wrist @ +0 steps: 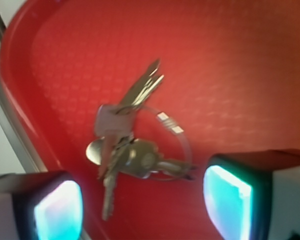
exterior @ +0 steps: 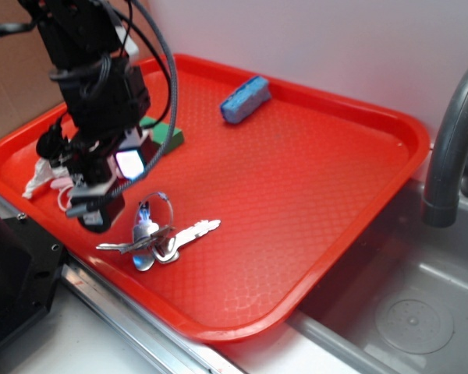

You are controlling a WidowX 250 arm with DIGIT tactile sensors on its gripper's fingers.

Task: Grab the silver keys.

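The silver keys lie flat on the red tray near its front left rim, a small bunch on a thin wire ring. In the wrist view the silver keys sit just ahead of my gripper, one key blade reaching down between the fingers. My gripper hovers just left of the bunch in the exterior view. It is open, with nothing between its glowing pads.
A blue block lies at the tray's back. A green block sits behind my arm, and a white toy lies at the tray's left rim. A grey faucet and sink basin are to the right.
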